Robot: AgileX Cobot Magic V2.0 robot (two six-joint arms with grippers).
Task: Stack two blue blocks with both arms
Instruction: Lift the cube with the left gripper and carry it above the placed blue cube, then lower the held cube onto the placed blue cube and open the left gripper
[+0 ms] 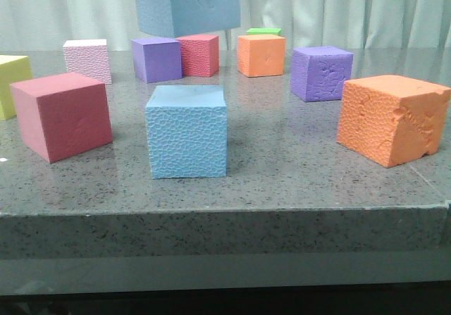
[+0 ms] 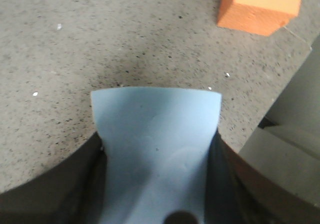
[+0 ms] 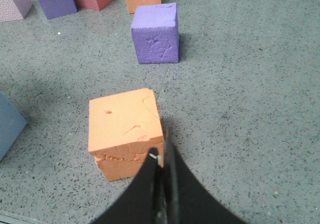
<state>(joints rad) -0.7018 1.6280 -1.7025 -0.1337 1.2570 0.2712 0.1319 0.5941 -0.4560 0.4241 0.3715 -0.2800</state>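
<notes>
Left gripper [image 2: 157, 184]: jaws clamped on either side of one light sky-blue foam cube [image 2: 156, 149], held aloft clear of the grey speckled stone worktop [image 1: 282, 181]; in the front view this cube [image 1: 187, 5] hangs above and somewhat behind the second sky-blue pebbled foam cube [image 1: 187, 132], which rests on the worktop. Right gripper [image 3: 161, 184]: jaws closed together, empty, poised near the large orange foam cube [image 3: 125, 134], to the resting blue cube's right. Status: pick-up done; alignment, lowering and release judged outstanding.

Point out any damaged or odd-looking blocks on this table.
The near orange block on the right is cracked and crumbling along one edge, and the purple block behind it has a gouged face. The rest look sound.
</notes>
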